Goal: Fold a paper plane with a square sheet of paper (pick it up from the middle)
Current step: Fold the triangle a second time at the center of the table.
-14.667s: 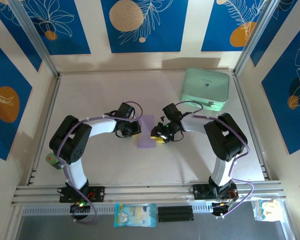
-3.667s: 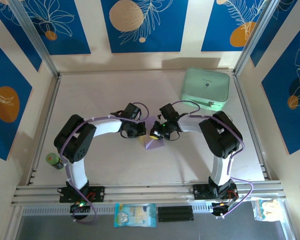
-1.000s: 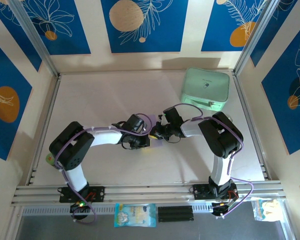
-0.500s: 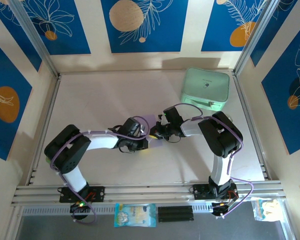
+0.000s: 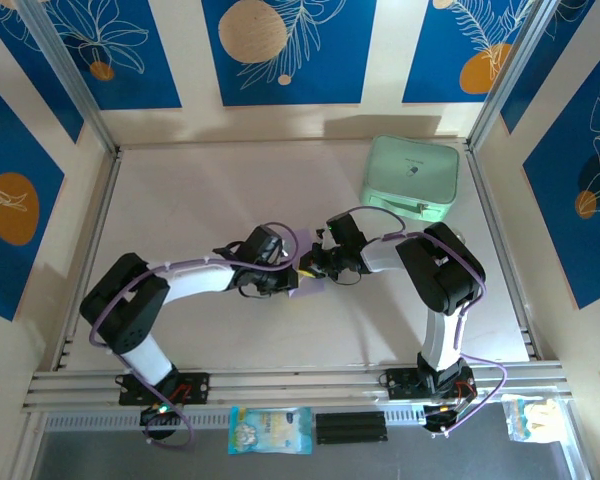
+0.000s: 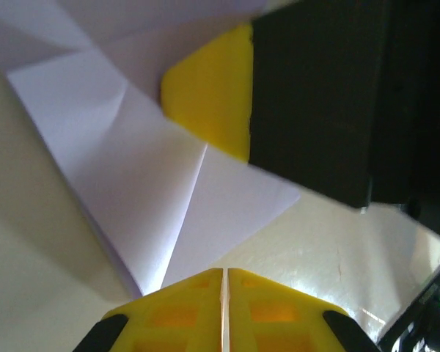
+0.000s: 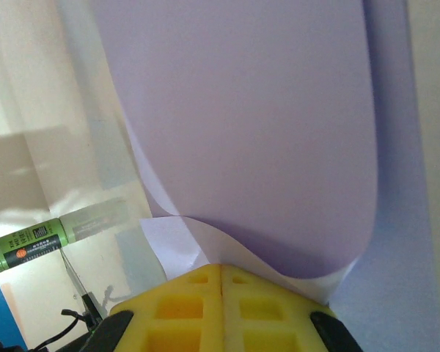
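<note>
Bright, even overhead light; the wrist close-ups are soft-focused, with glare on the glossy cream surface (image 6: 352,257).

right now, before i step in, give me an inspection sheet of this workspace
surface: pale table, glossy where bare.
job's things: sheet of paper, lilac, creased and partly folded, between the two grippers; in the right wrist view one part curls upward.
clutter: mint-green case at the far right; green tube lying on its side; packets in front of the near rail.
grippers: left gripper has its fingers together at a corner of the paper, pinch unclear; right gripper is shut on the paper.
cables: purple cables run along both arms.
surroundings: blue leaf-print panels in a metal frame.
</note>
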